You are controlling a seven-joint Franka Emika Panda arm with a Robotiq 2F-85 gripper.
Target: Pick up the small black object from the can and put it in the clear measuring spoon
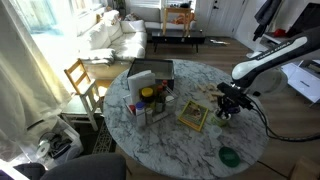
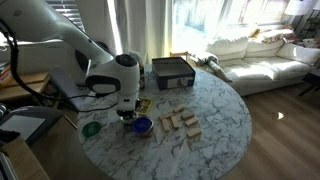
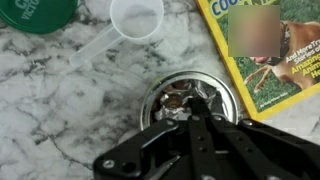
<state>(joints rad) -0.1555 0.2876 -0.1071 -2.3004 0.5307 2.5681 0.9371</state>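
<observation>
In the wrist view the small silvery can [image 3: 232, 98] stands on the marble table just left of the yellow-green book. Its inside is dark, with crinkled shiny and brown patches. My gripper [image 3: 190, 106] reaches down into the can with its black fingers drawn together and the tips inside the rim. The small black object cannot be told apart from the dark fingertips. The clear measuring spoon [image 3: 136, 18] lies just beyond the can, bowl up and handle pointing left. The gripper also shows in both exterior views [image 1: 228, 110] [image 2: 127, 113].
A yellow-green book [image 3: 262, 55] [image 1: 193, 116] lies beside the can. A flat green lid [image 3: 35, 12] [image 1: 230, 156] [image 2: 91, 128] lies near the spoon. A blue cup [image 2: 142, 125], wooden blocks [image 2: 180, 122] and a dark box [image 2: 172, 72] are on the round table, with jars and boxes [image 1: 150, 98].
</observation>
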